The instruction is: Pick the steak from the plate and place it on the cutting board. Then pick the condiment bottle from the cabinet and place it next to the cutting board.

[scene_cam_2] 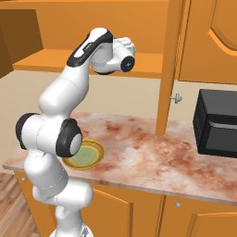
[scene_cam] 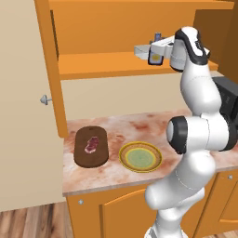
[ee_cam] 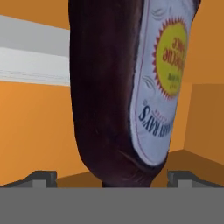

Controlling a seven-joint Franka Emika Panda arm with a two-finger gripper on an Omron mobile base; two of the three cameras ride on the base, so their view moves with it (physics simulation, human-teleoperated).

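A white robot arm reached into the open orange cabinet (scene_cam: 116, 65) with its gripper (ee_cam: 111, 177) spread to its widest — a fingertip stood on either side of the condiment bottle (ee_cam: 127, 87), and neither yet pressed on it. In the hand view the dark bottle loomed close between the tips, its pale label with the yellow sunburst turned toward three o'clock, which suggested the hand had been lined up to close on the body below the neck. In the left base view the bottle (scene_cam: 155, 55) stood upright on the cabinet shelf at about one o'clock from the counter's middle, just beside a clear tray (scene_cam: 142, 49) — tight quarters that would explain the level, straight-in approach.

Down on the marbled counter (scene_cam: 130, 128), the steak (scene_cam: 92, 145) lay on the dark cutting board (scene_cam: 90, 158), so the first half of the job looked done. The emptied plate (scene_cam: 141, 156) sat just beside the board at its three o'clock. A black appliance (scene_cam_2: 217, 122) stood well apart, at the counter's three o'clock end. Bare counter showed around the board, room for the bottle.
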